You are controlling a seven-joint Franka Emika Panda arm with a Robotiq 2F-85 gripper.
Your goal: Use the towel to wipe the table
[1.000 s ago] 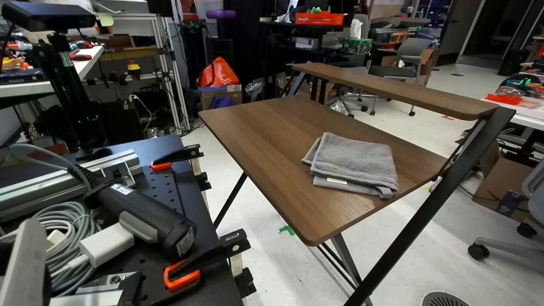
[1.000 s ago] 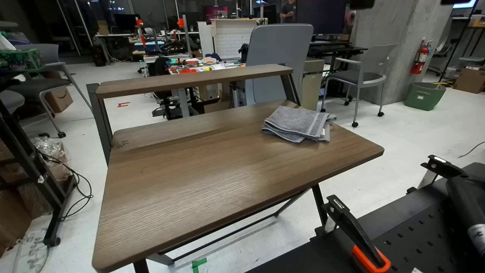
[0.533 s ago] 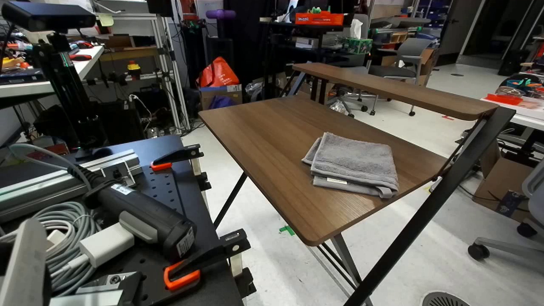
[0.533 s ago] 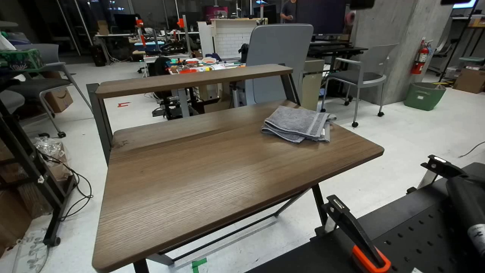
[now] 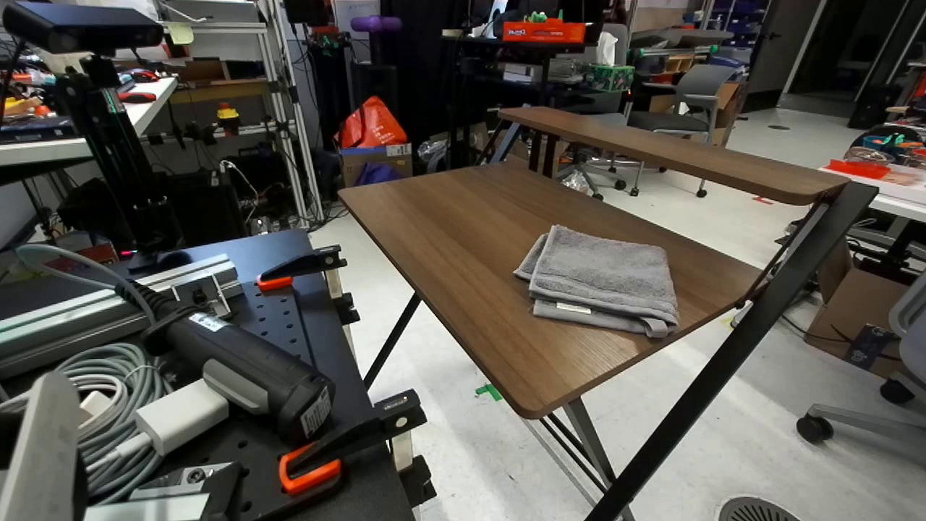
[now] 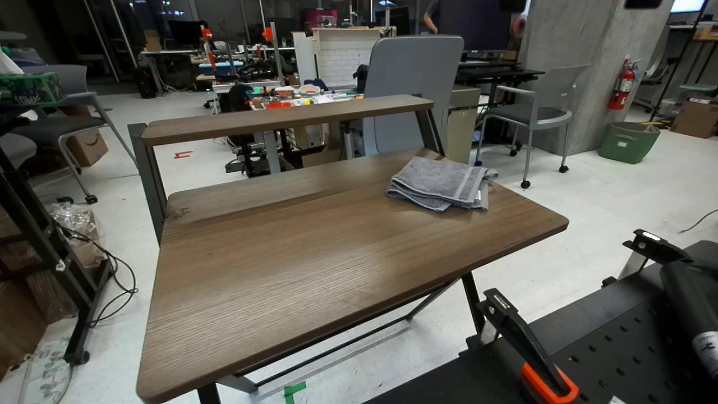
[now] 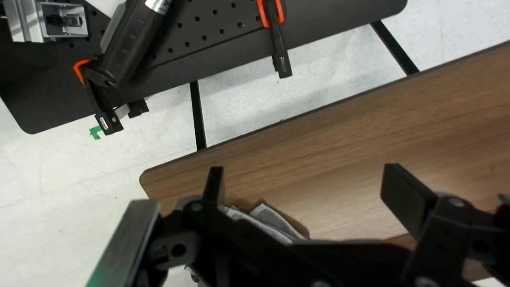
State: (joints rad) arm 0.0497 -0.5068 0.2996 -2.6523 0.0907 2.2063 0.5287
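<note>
In wrist view, see table [image 7: 318, 171] beneath fingers [image 7: 403, 195]: open well past one, ending near the other at a rounded corner. Mind raised shelf [image 5: 673, 153] along one long edge. Find towel [image 7: 275, 221] lower, between fingers, partly hidden. Judge soft, light, unlikely to slip; pinch folded corner. Note fingers spread, holding nothing.

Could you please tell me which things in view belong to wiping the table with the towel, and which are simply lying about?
For the job:
brown table
grey towel, lying folded on it
gripper, open, not holding the towel

Just lying about:
black cylindrical device
coiled cable
orange bag
green bin
</note>
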